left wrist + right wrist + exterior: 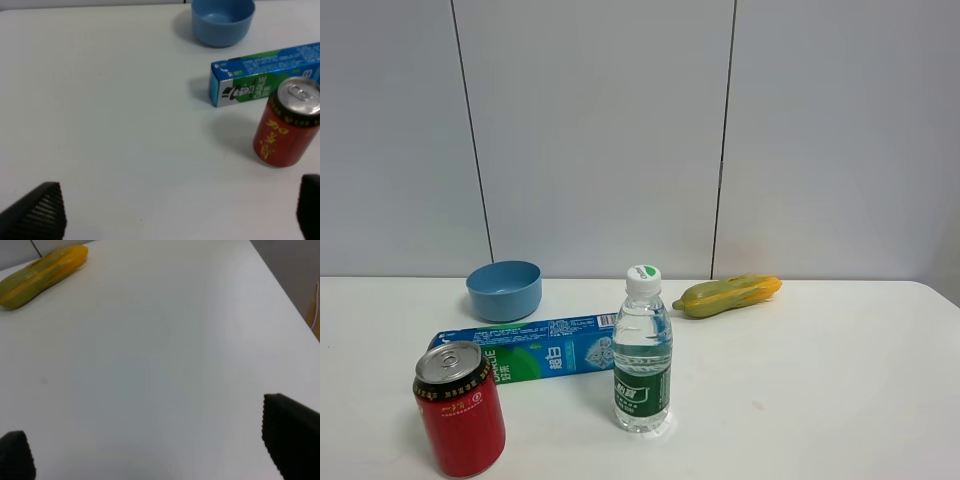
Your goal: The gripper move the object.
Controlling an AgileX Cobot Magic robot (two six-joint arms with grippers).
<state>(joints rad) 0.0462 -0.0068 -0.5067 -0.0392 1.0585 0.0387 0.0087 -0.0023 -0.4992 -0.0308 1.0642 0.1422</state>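
The red can (460, 408) with a silver top and black-and-gold band stands upright at the front left of the white table (820, 380). It also shows in the left wrist view (287, 122), beside the blue box. My left gripper (180, 212) is open and empty, its dark fingertips (40, 212) spread wide over bare table, some way short of the can. My right gripper (150, 450) is open and empty over bare table, with one fingertip (290, 440) at the frame edge. Neither gripper shows in the exterior high view.
A clear water bottle (642, 350) with a green label stands near the can. A blue-green toothpaste box (535, 350) lies behind the can, also in the left wrist view (265, 75). A blue bowl (504, 290) and a yellow-green corn cob (728, 295) sit near the back.
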